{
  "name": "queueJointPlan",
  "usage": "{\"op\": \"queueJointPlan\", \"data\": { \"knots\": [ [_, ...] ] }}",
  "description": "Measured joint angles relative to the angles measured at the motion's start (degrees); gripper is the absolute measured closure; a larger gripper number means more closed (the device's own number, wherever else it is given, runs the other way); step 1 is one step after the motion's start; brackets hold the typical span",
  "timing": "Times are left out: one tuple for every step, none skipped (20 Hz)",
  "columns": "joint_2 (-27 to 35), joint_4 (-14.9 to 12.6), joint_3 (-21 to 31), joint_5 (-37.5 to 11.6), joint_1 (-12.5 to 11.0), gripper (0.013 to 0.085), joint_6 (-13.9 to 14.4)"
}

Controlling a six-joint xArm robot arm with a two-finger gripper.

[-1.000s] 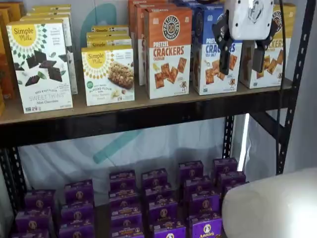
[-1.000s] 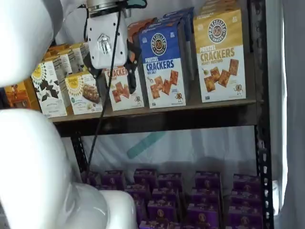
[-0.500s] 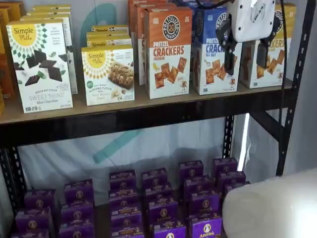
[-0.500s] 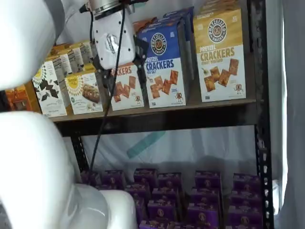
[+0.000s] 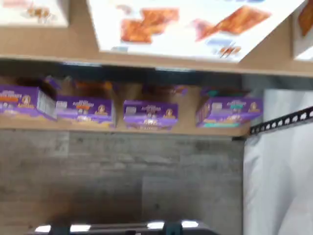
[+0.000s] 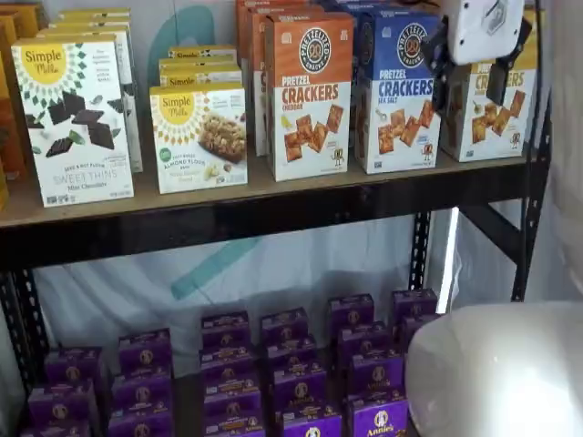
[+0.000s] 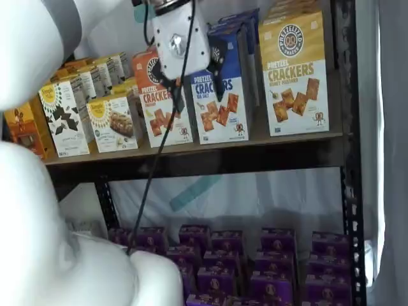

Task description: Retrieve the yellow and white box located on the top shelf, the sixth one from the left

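Note:
The yellow and white box [image 7: 294, 73] stands at the right end of the top shelf [image 7: 210, 159], beside a blue-topped cracker box [image 7: 223, 95]. In a shelf view the box [image 6: 483, 127] is partly hidden behind the gripper. My gripper [image 6: 471, 91] hangs in front of the top shelf [image 6: 273, 214], open, with a plain gap between its black fingers and nothing in them. In a shelf view the gripper [image 7: 196, 95] lies over the blue-topped box, left of the yellow one. The wrist view shows the white lower part of a cracker box [image 5: 190, 24] on the shelf board [image 5: 146, 56].
An orange-topped cracker box [image 6: 308, 96] and white Simple Mills boxes [image 6: 77, 118] stand further left on the shelf. Several purple boxes [image 6: 291, 364] fill the lower shelf. A black upright [image 7: 347, 159] stands right of the yellow box. The white arm [image 7: 38, 191] fills the left foreground.
The gripper has moved to the right, from in front of the orange and blue boxes toward the yellow box. Its fingers stay open. The boxes have not moved.

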Motion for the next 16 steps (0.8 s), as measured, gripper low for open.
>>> {"op": "queueJointPlan", "data": {
  "knots": [
    [0.6, 0.5, -0.4, -0.8, -1.8, 0.013, -1.6],
    [1.2, 1.0, -0.9, -1.6, -3.4, 0.013, -3.1],
    [1.8, 1.3, -1.4, -2.3, -5.0, 0.013, -4.5],
    [2.3, 1.6, -1.9, -3.0, -6.3, 0.013, -5.7],
    [3.1, 1.9, -2.4, -3.9, -8.0, 0.013, -7.3],
    [3.8, 2.1, -3.0, -4.6, -9.4, 0.013, -8.6],
    [4.5, 2.3, -3.6, -5.1, -10.9, 0.013, -9.9],
    [5.2, 2.8, -4.1, -5.6, -12.2, 0.013, -11.1],
    [6.0, 3.7, -4.7, -6.2, -14.1, 0.013, -12.8],
    [6.7, 4.5, -5.2, -6.5, -15.4, 0.013, -14.0],
    [7.5, 5.3, -5.9, -6.8, -17.0, 0.013, -15.4],
    [8.5, 6.1, -6.7, -7.0, -18.4, 0.013, -16.8],
    [9.3, 6.7, -7.4, -7.2, -19.6, 0.013, -17.8],
    [10.1, 7.2, -7.9, -7.4, -20.5, 0.013, -18.7],
    [10.8, 7.8, -8.5, -7.6, -21.4, 0.013, -19.5],
    [11.3, 8.2, -8.9, -7.7, -22.0, 0.013, -20.0]
  ]
}}
